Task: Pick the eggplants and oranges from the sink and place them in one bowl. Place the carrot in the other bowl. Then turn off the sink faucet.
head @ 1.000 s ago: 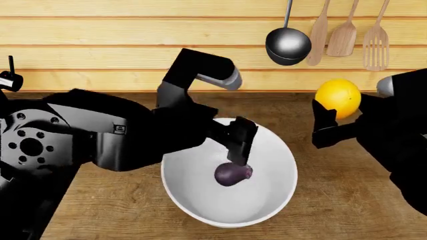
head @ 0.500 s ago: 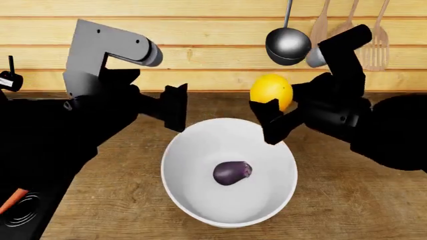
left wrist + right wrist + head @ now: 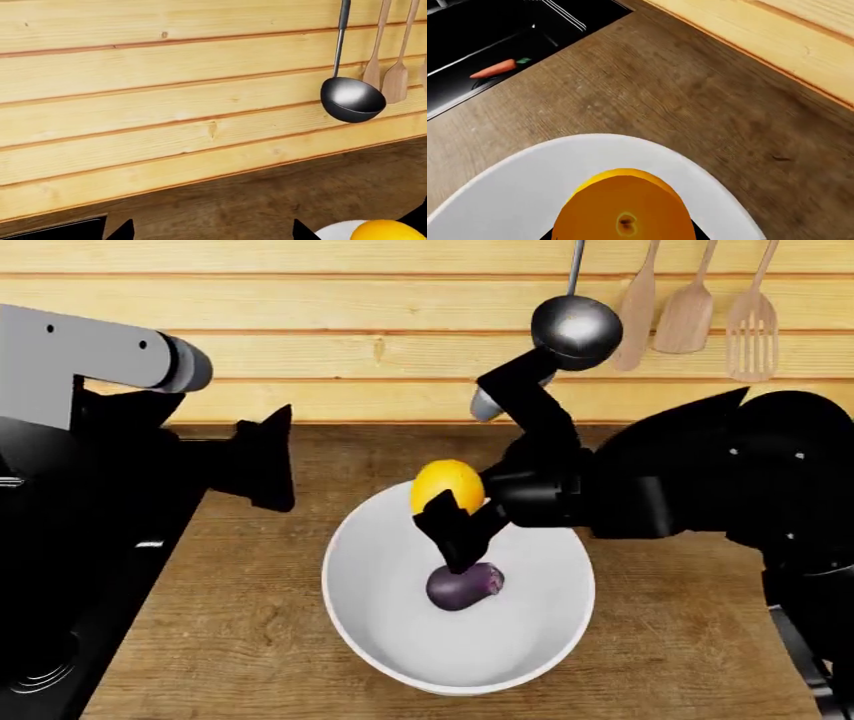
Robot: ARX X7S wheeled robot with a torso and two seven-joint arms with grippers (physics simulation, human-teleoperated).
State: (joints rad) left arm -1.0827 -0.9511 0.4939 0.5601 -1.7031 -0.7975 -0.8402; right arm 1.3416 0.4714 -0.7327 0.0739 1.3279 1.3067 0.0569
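Head view: orange (image 3: 447, 485) held in the right gripper (image 3: 454, 520), above the white bowl (image 3: 534, 660), over its far-left part. Eggplant (image 3: 465, 586) lies inside the bowl. Left gripper (image 3: 267, 472) empty, fingers spread, left of the bowl. Right wrist view: carrot (image 3: 495, 69) lies in the sink (image 3: 467, 30).

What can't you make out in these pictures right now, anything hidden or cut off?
- Left gripper: open or shut unclear; the head view shows one dark silhouette, the left wrist view only tips at the edge.
- Sink: mostly cut off in the right wrist view, holding the carrot; the faucet appears nowhere.
- Grey bowl: in no view.
- Eggplant: partly behind the right gripper holding the orange over the white bowl.
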